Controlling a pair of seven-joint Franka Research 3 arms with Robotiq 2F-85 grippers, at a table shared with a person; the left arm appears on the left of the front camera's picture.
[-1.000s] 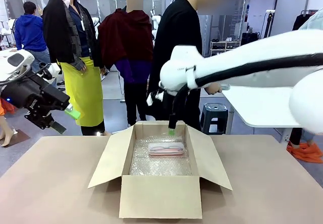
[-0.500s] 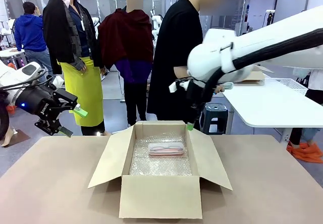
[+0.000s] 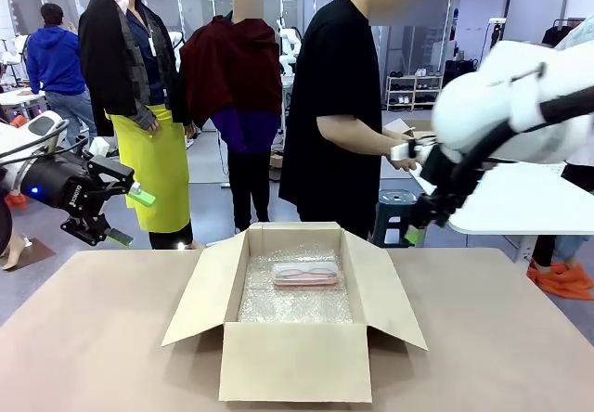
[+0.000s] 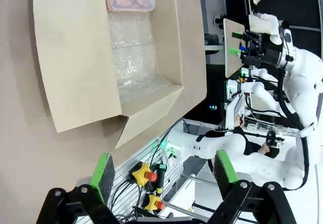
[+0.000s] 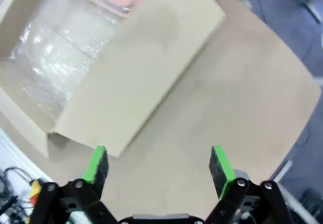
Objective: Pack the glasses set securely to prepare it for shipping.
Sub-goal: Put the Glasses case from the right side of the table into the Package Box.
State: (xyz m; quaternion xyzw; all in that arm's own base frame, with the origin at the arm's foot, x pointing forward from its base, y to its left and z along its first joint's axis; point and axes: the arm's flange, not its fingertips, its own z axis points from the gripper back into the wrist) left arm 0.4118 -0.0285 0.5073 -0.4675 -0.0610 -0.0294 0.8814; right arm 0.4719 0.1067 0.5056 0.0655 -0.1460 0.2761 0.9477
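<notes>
While grippers hang empty, pink glasses case (image 3: 305,273) lies boxed

The case rests on bubble wrap (image 3: 292,308) at the far end of the open cardboard box (image 3: 297,364). Left gripper (image 3: 130,215) and right gripper (image 5: 159,166) hover outside it, jaws spread wide.

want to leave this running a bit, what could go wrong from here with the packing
1. The pink case lies uncovered on the bubble wrap at the far end of the box; closed like this, it could slide in shipping.
2. The right gripper hangs open well to the right of the box; reaching back in, it might catch a flap and shove the box.
3. The person's hand is close to the right arm; a swing could hit it.
</notes>
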